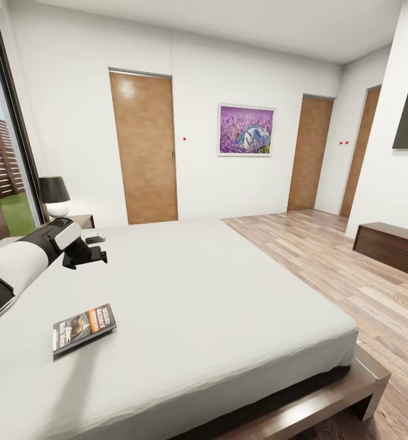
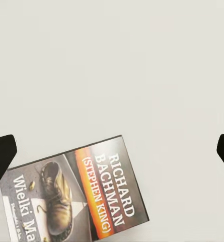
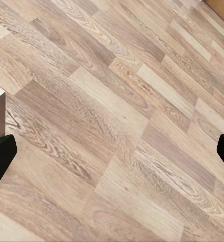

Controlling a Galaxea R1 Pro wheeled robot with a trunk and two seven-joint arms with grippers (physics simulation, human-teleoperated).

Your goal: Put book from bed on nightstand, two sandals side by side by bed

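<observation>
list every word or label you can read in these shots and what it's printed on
"RICHARD BACHMAN" in white letters on the book cover, lying on the bed.
"(STEPHEN KING)" on the cover's orange band.
"Wielki Ma", the title, cut off at the picture's edge.
A small line below the title is too small to read.
The wall picture shows no readable text.

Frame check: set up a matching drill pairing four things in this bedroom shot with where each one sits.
Things:
1. book
2. table lamp
3. lavender picture
4. left pincer

Places:
A. hung on the far wall between two wooden doors
B. lying flat on the bed, near its foot-side edge
C. hovering above the mattress, beyond the book
D. standing on the nightstand by the window

Pairs: 1-B, 2-D, 3-A, 4-C
</observation>
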